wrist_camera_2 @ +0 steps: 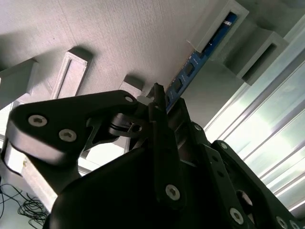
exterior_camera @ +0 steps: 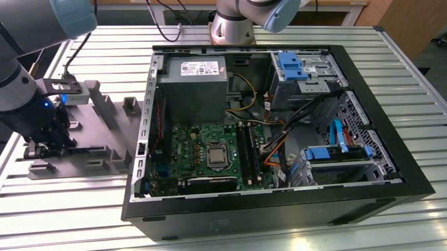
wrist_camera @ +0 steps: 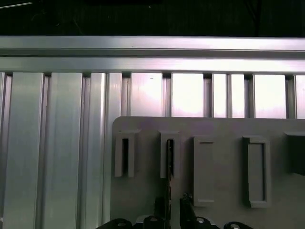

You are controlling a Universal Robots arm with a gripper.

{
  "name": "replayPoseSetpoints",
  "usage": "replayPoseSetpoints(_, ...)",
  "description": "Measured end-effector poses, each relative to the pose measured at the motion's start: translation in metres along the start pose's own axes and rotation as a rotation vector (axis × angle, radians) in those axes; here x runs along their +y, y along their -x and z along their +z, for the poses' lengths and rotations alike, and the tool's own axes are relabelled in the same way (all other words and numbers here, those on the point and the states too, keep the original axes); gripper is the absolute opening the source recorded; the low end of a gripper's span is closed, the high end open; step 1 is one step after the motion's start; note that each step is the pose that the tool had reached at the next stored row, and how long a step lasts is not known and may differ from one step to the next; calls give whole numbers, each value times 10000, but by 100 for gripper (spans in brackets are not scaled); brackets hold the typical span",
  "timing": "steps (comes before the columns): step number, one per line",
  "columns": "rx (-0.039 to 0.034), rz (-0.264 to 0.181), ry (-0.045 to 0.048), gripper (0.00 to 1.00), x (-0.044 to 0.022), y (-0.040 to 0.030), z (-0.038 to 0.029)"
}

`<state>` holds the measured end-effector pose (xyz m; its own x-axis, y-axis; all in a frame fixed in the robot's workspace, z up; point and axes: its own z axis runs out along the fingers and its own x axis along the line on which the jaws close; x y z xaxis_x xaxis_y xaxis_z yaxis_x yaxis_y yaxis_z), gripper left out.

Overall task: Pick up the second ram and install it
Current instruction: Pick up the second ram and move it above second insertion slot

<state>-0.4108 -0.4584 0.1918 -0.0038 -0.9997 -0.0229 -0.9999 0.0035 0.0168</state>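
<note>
Gripper (exterior_camera: 43, 150) of the robot arm (exterior_camera: 21, 68) hangs low over a grey holder plate (exterior_camera: 98, 138) at the exterior view's left, on a ribbed metal table (exterior_camera: 70, 209). Just beside the plate, toward the exterior view's right, an open computer case (exterior_camera: 279, 212) lies on its side. Inside it are a green motherboard (exterior_camera: 202, 144), a grey power supply (exterior_camera: 192, 94), a blue drive bracket (exterior_camera: 290, 65) and a second blue bracket (exterior_camera: 335, 152).

In the second wrist view, the memory stick (wrist_camera_2: 195, 64), a dark blue board with black chips, stands on edge on the holder plate (wrist_camera_2: 119, 38), its far end seated in a raised grey block. The gripper (wrist_camera_2: 167, 102) meets the near end, with black fingers (wrist_camera_2: 157, 100) on either side of the board. The bright table (wrist_camera_2: 267, 129) shows past the plate's edge.

In the first wrist view, the memory stick (wrist_camera: 169, 160) appears edge-on as a thin dark line in one of the upright slots of the holder plate (wrist_camera: 219, 126). The gripper (wrist_camera: 174, 207) straddles it with jaws parted. One finger (wrist_camera: 161, 210) sits close against the stick, while pale plate shows between the stick and the other finger. The stick rests in its holder, unlifted and outside the computer case. Slats of the table (wrist_camera: 62, 143) run beyond the plate.
</note>
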Motion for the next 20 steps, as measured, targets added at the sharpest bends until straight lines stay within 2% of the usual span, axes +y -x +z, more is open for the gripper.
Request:
replayPoseSetpoints(12,0,0,0,25,0,-1,29)
replayPoseSetpoints(13,0,0,0,18,0,-1,30)
replayPoseSetpoints(16,0,0,0,18,0,-1,30)
replayPoseSetpoints(20,0,0,0,14,0,-1,30)
